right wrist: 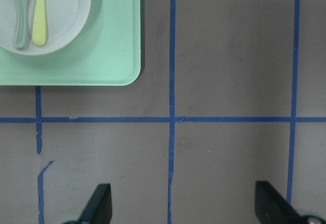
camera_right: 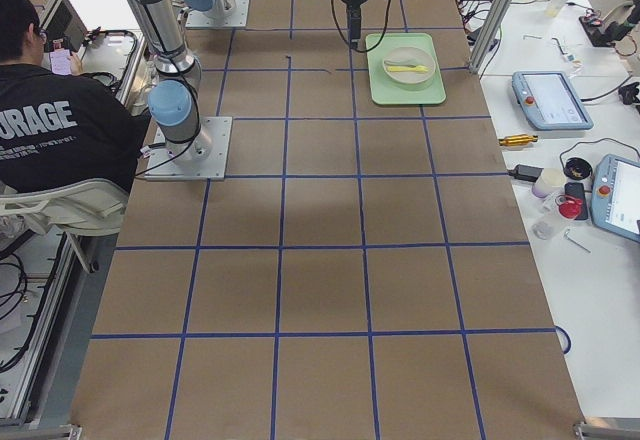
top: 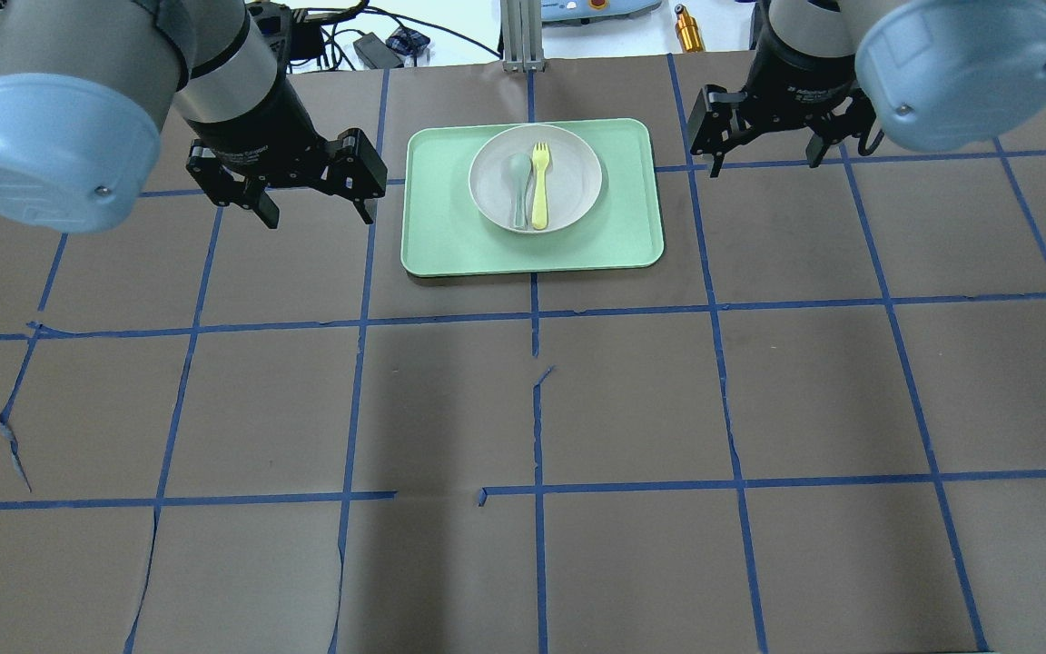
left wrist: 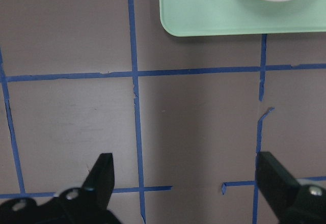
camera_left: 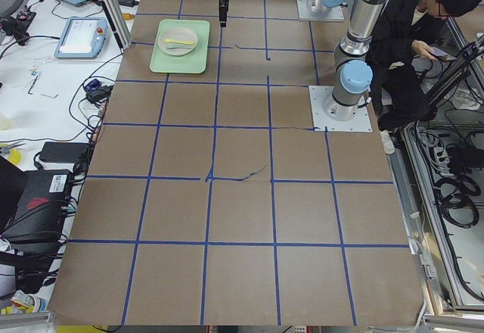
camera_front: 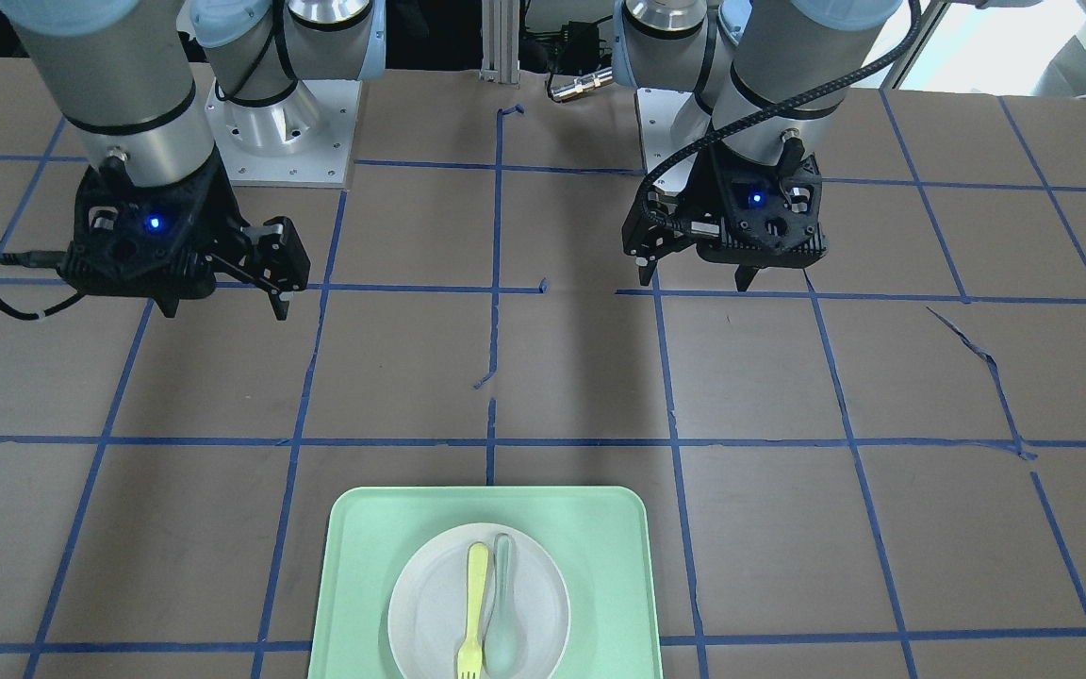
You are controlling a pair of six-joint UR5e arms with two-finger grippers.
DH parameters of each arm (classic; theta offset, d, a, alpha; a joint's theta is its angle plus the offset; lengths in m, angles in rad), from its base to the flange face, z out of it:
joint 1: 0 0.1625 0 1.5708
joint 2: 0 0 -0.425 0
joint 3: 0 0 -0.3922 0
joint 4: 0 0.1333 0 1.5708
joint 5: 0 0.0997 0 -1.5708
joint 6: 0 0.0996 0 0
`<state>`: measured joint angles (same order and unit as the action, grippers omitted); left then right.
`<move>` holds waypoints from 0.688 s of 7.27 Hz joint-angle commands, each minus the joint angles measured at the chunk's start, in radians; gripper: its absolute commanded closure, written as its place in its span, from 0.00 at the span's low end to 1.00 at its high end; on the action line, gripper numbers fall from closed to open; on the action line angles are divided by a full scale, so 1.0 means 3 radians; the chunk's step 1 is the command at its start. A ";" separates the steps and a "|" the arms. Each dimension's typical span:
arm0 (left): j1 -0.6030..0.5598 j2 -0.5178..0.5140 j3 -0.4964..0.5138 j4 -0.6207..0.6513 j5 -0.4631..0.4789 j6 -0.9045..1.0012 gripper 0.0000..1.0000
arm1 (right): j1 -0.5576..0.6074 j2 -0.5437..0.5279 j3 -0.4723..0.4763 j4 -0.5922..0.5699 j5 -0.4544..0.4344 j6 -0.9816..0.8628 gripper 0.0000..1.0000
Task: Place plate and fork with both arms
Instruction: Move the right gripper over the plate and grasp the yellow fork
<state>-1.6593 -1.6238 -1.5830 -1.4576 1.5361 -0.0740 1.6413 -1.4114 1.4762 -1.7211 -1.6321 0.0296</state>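
I am hovering my left claw (top: 319, 216) and my right claw (top: 766, 166) above the brown paper-covered table (top: 523, 409). Each is spread wide and gripping nothing, one at either side of the rectangular mint-green tray (top: 441, 227) in the upper middle of the overhead view. The round off-white matte plate (top: 577, 186) is sitting on that tray. The slim pale-yellow plastic fork (top: 540, 182) is lying in the plate, tines toward the top of the frame.

By my judgement I am only starting, since nothing is lifted yet. Next I am expecting to bring one claw down over the fork's handle and the other to the plate's rim.

A grey-green spoon (top: 519, 182) is lying just beside the fork, possibly touching it, so it is crowding any pinch there. Blue tape lines (top: 532, 318) are crossing the table.
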 commanded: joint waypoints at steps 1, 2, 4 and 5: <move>0.0003 0.0048 -0.0026 -0.0004 0.0008 -0.0019 0.00 | 0.0214 0.1088 -0.1146 0.0259 0.0020 0.0064 0.00; 0.0004 0.0049 -0.0041 -0.0004 0.0003 -0.0024 0.00 | 0.0316 0.1520 -0.1461 0.0240 0.0030 0.0166 0.00; 0.0004 0.0028 -0.0062 -0.0004 0.0003 -0.0029 0.00 | 0.0470 0.1906 -0.1464 -0.0045 0.0046 0.0279 0.00; 0.0004 0.0013 -0.0097 0.0011 -0.0002 -0.0024 0.00 | 0.0511 0.2080 -0.1464 -0.0446 0.0086 0.0406 0.00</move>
<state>-1.6583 -1.6150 -1.6020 -1.4578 1.5367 -0.0822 1.7723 -0.8599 1.0438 -1.7439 -1.6162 0.1113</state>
